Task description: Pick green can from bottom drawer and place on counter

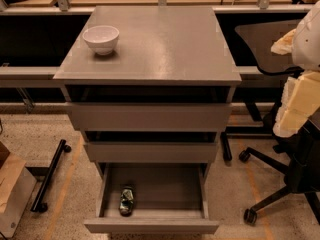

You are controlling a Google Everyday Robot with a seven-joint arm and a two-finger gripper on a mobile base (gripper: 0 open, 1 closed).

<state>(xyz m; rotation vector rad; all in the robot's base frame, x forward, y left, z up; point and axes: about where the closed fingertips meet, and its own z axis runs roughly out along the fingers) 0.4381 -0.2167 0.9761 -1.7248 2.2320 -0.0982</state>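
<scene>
The can (126,200) lies on its side in the open bottom drawer (150,227), at the front left, close behind the drawer's front panel. The gripper (300,106) hangs at the right edge of the view, beside the cabinet at the height of the upper drawers, under the arm's (307,39) white joint and well apart from the can; it is fully open. The grey counter (165,44) carries a white bowl (101,38) at its back left, and a black chair (285,184) stands on the speckled floor (65,184) to the right.
</scene>
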